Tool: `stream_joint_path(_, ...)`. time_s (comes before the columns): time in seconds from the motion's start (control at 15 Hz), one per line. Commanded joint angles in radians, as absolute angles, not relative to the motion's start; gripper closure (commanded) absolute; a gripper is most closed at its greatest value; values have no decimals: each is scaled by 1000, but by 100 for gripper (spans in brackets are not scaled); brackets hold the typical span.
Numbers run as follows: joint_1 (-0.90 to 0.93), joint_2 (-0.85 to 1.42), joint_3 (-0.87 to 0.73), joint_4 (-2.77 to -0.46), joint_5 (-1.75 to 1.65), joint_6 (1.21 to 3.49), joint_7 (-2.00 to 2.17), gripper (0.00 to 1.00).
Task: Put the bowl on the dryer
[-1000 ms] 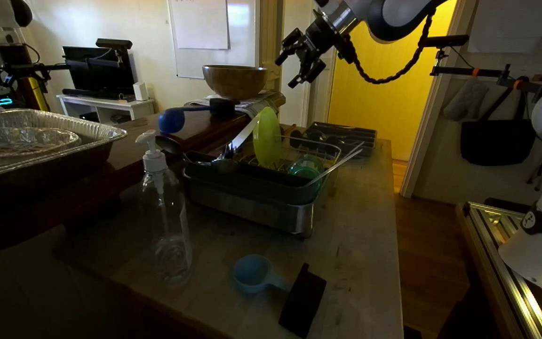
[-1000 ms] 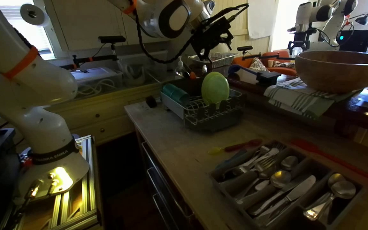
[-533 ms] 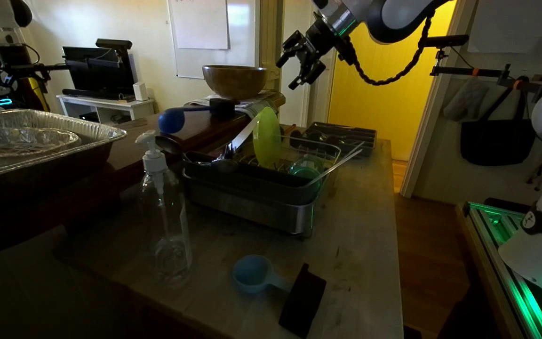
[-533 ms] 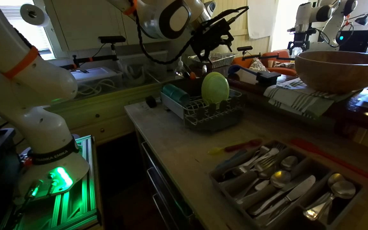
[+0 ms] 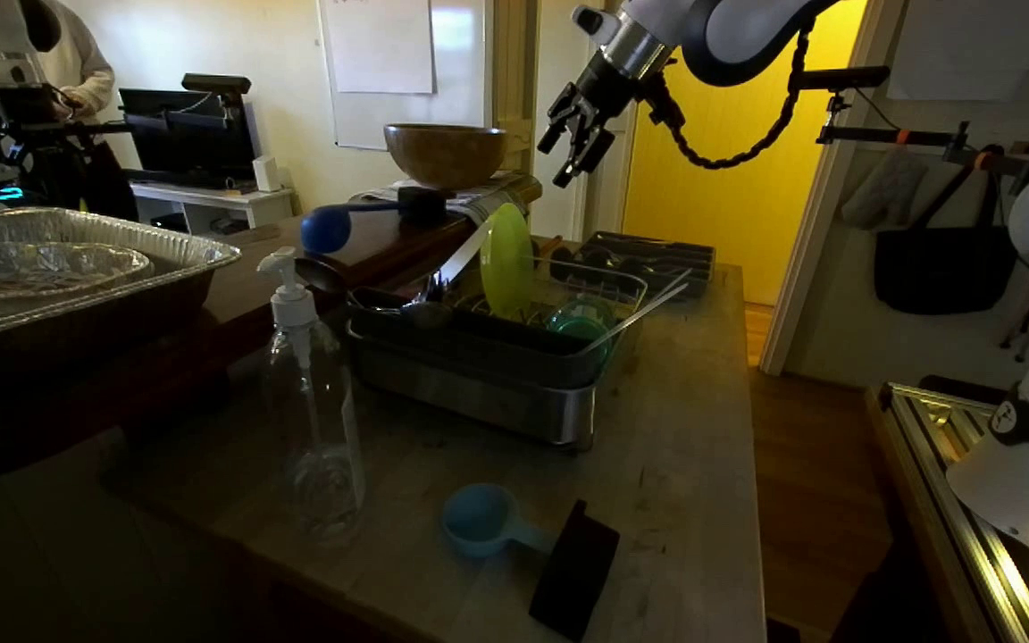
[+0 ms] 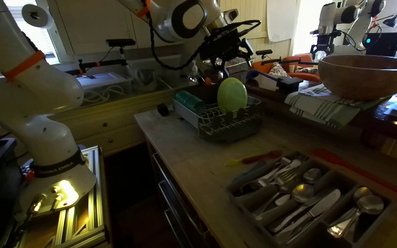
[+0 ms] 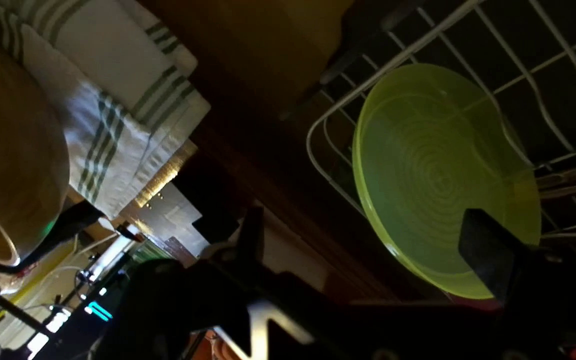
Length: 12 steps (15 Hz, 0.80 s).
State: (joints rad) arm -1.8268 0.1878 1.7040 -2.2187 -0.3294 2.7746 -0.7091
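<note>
Empty and spread wide, the tool hangs near the lime-green bowl, higher than its rim, with a gap between the two as seen from outside. That bowl is already on the dryer, standing on edge and a little tilted. But the tool is moving down, not retreating, so the work can't yet be called done.

The likeliest trouble is a knock on the way down. One finger covers part of the bowl in the wrist view, and the depth between them is hard to judge there. If the arm dipped too far or swung sideways, that finger could catch the rim; smooth plastic propped only on thin wire would then roll or topple.

Farther along the dryer, a teal cup lies on its side and pale sticks jut past the corner. Brushing the sticks might jog the whole dryer on the worktop and set the cup rolling.

Well beyond, a striped towel hangs over an edge under the wide brown bowl. A careless sweep that snagged the towel could drag that bowl down with it.
</note>
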Motion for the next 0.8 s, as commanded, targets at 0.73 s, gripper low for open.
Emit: stream_joint_path(0.73,-1804,136,1743,-2196,-257,2630,-462,0)
